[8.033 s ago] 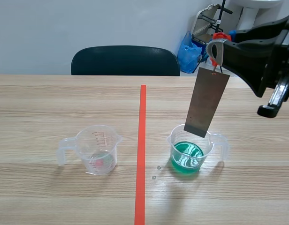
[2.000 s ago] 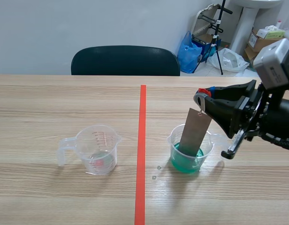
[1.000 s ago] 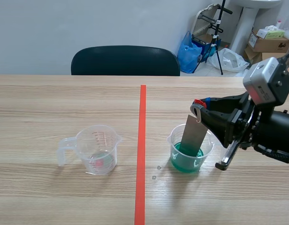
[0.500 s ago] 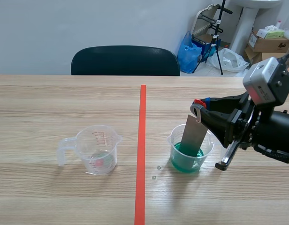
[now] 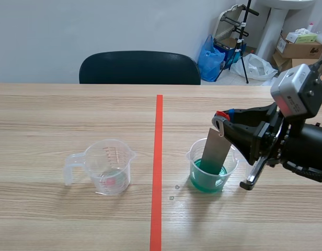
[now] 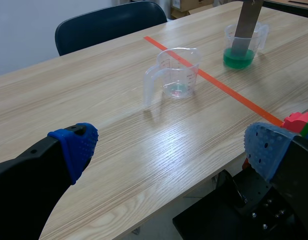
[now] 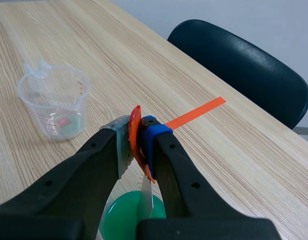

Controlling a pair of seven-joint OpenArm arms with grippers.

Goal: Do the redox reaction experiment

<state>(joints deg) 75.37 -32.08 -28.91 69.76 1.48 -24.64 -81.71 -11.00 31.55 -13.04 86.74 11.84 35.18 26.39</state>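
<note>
Immersion explains the pose of the right gripper (image 5: 221, 121): its jaws are pressed together on a thin red tab (image 7: 135, 136) at the top end of the metal strip (image 5: 215, 151), and it hangs just above the green cup (image 5: 232, 168) so that the strip slants down into it. The strip's lower end sits in the green liquid (image 5: 207, 180) inside the cup and its upper part stands clear above the rim. Gripping only the top end lets the metal meet the solution while the pads stay dry, which judging by the task is the reaction step itself.

A nearly empty clear cup (image 5: 108, 166) stands well apart from the green cup, on the far side of the orange tape line (image 5: 158, 157) from it, apparently not needed for this step. The left gripper (image 6: 170, 147) is far back from the green cup, off the table's near edge, jaws spread wide and holding nothing.

The scene view shows how deep the strip reaches into the green cup, but the left arm is absent from it. The right wrist view alone shows the red tab squeezed between the pads, with only a sliver of the strip's edge above the liquid. The left wrist view shows both cups from afar and the open blue pads (image 6: 76, 147). A dark chair (image 5: 140, 67) stands beyond the table, behind the clear cup and the tape line.
</note>
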